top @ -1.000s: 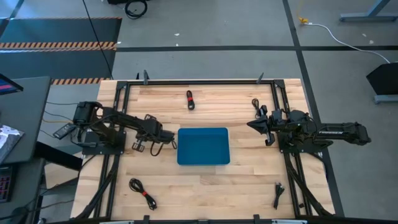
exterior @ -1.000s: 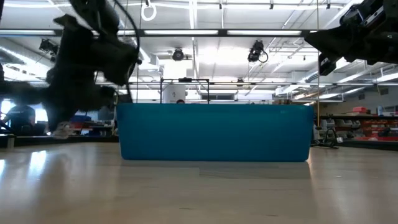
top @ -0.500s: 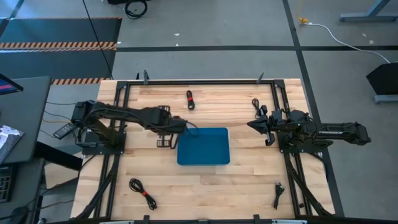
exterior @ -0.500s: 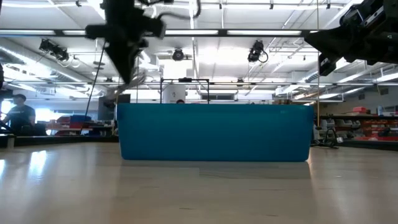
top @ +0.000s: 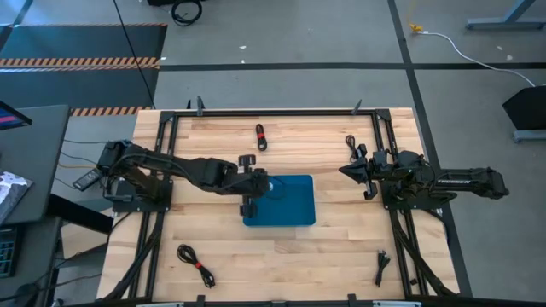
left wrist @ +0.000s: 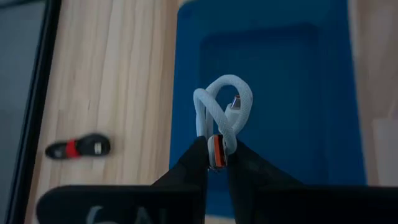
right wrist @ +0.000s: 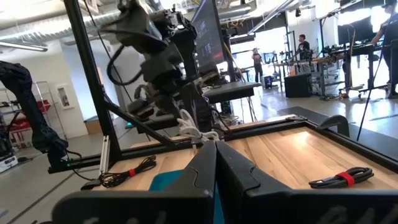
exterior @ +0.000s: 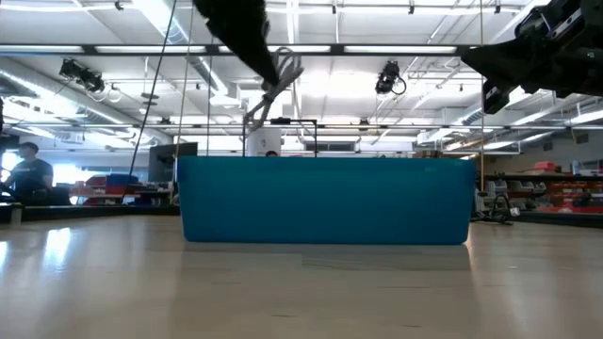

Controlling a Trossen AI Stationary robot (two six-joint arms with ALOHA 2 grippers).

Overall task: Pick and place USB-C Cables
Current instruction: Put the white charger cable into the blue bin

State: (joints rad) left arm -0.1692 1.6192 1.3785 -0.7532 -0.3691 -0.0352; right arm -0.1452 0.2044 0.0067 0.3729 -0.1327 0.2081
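Left wrist view shows the left gripper [left wrist: 216, 152] with its jaws pinched shut on a cable [left wrist: 222, 112] — a pale coiled loop with a red band sitting right between the fingertips, the loop standing out ahead of them. Directly beyond the jaws lies the tray [left wrist: 292, 56], so the carry step looks nearly done and the drop is in hand. The next move calls for opening the jaws over the tray floor, perhaps after lowering a little. Another cable [left wrist: 78, 147] lies on the table [left wrist: 118, 74], well off to the side of the jaws. The right gripper [top: 354, 171] waits beside the tray's far side, fingers seemingly closed on nothing.
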